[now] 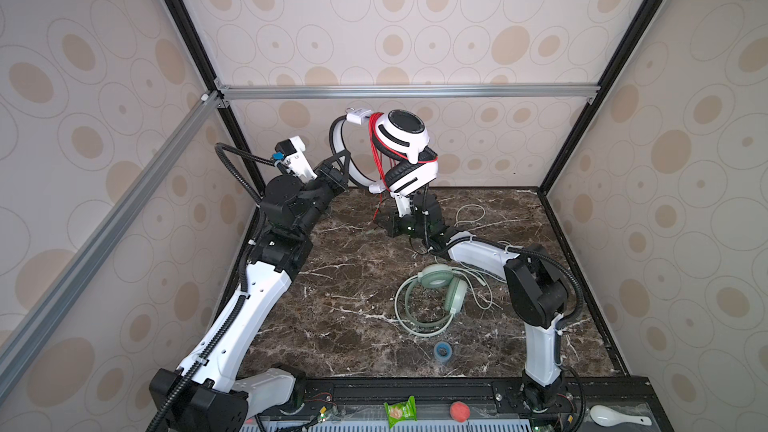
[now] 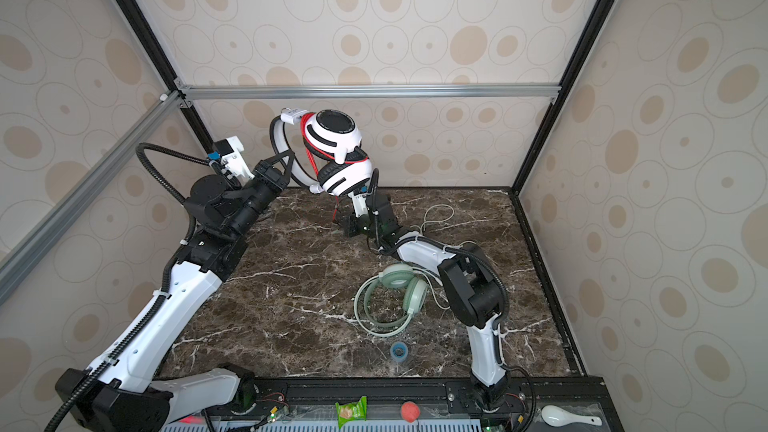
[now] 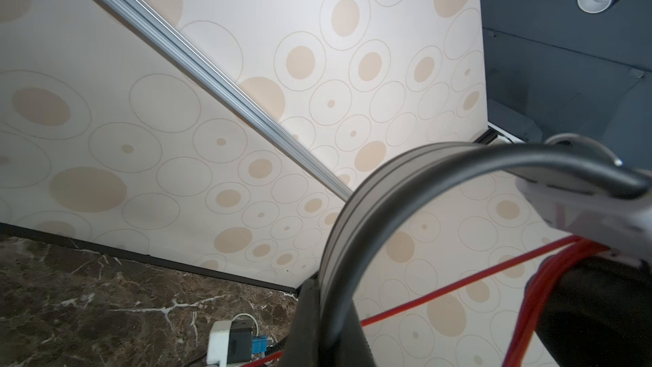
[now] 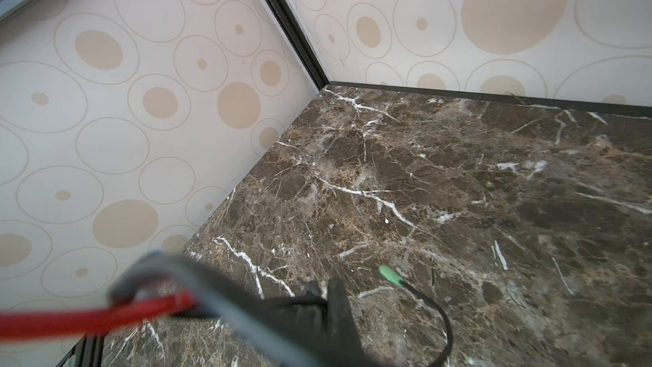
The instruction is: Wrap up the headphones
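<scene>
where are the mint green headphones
In a top view the mint green over-ear headphones lie on the marble table, right of centre, beside the right arm's elbow.

left half of the marble table (image 1: 340,309) lies bare; mint headphones (image 1: 434,280) and blue roll (image 1: 443,351) crowd the right.

Bright, soft, even light fills every view, leaving only faint shadows on the dark brown marble tabletop (image 1: 353,305). In the right wrist view the thin red cable (image 4: 88,319) is heavily blurred close to the lens.

Both top views: high, looking down, sharing whole marble table (image 1: 353,284); wrist views: close, low, facing walls (image 3: 141,118)
</scene>
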